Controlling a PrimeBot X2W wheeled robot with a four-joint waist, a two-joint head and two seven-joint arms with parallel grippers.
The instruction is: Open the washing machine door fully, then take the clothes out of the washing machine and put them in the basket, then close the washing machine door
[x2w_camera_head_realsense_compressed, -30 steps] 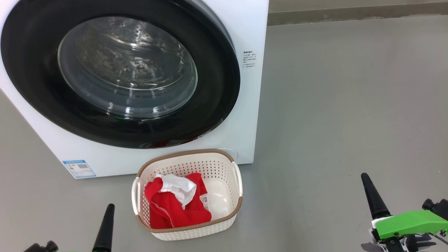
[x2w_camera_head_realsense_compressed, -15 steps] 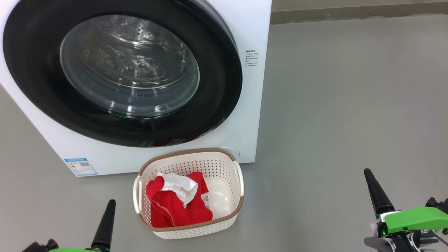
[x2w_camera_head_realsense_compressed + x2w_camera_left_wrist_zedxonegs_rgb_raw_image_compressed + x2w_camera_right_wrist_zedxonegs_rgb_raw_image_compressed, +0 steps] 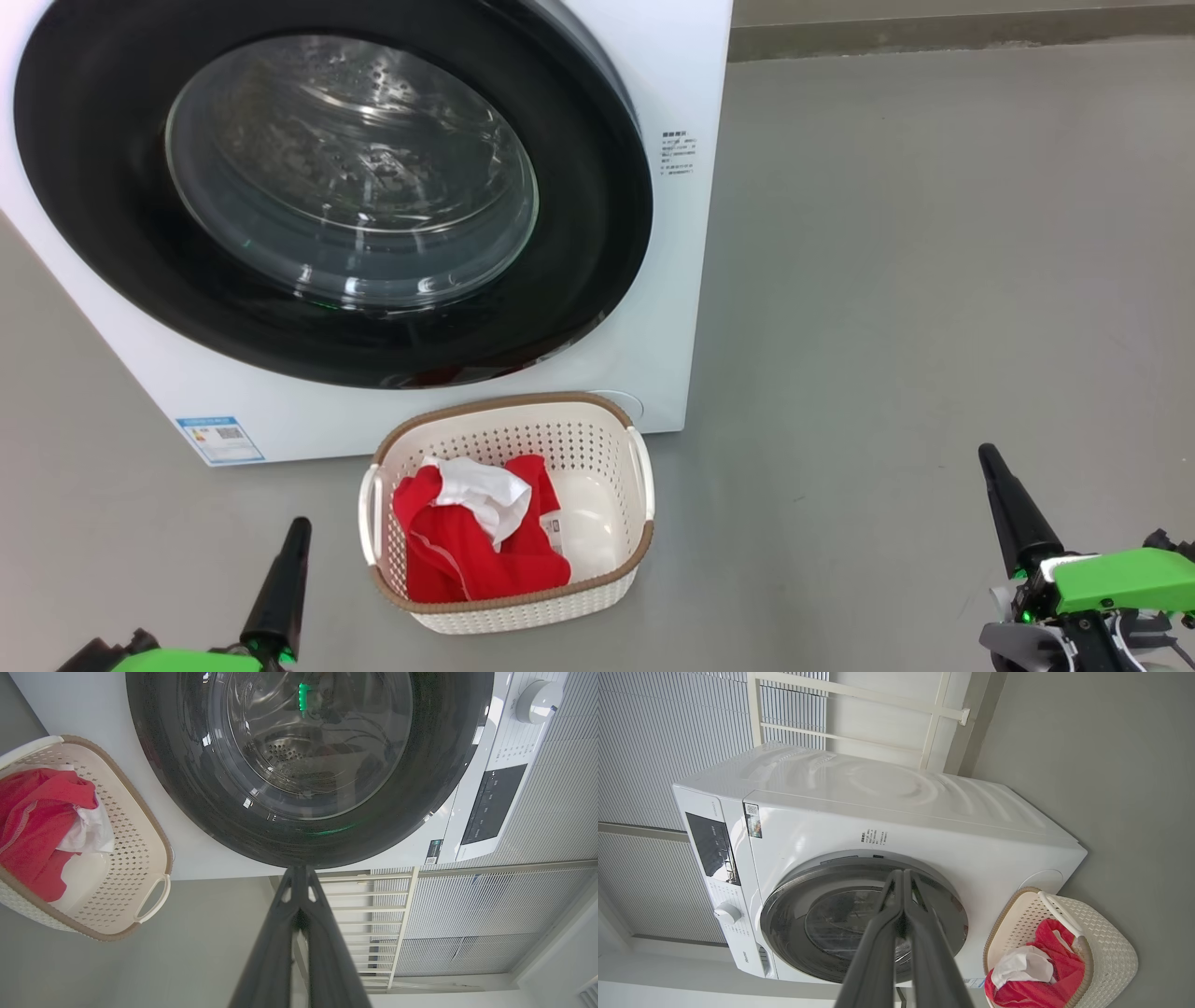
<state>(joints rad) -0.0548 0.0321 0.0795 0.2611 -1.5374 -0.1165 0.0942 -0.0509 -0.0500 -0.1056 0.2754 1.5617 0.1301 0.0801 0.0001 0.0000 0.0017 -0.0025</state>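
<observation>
Bottom corners: left gripper point(image 3: 297, 534) and right gripper point(image 3: 990, 462), both pinched closed on nothing. Lower middle, the basket point(image 3: 644, 546) has the clothes point(image 3: 467, 551) in it. Upper left behind it, the washing machine door point(image 3: 597, 233) looks closed. If the latch didn't catch, it could swing back open.

End effectors point(image 3: 300, 525) point(image 3: 986, 453) have tapered black fingers point(image 3: 276, 597) and bright green housings point(image 3: 1120, 579).

Grey floor point(image 3: 934, 280) meets a darker skirting strip point(image 3: 934, 35); a white railing point(image 3: 404, 914) fronts what looks like ribbed wall panelling point(image 3: 514, 914)
</observation>
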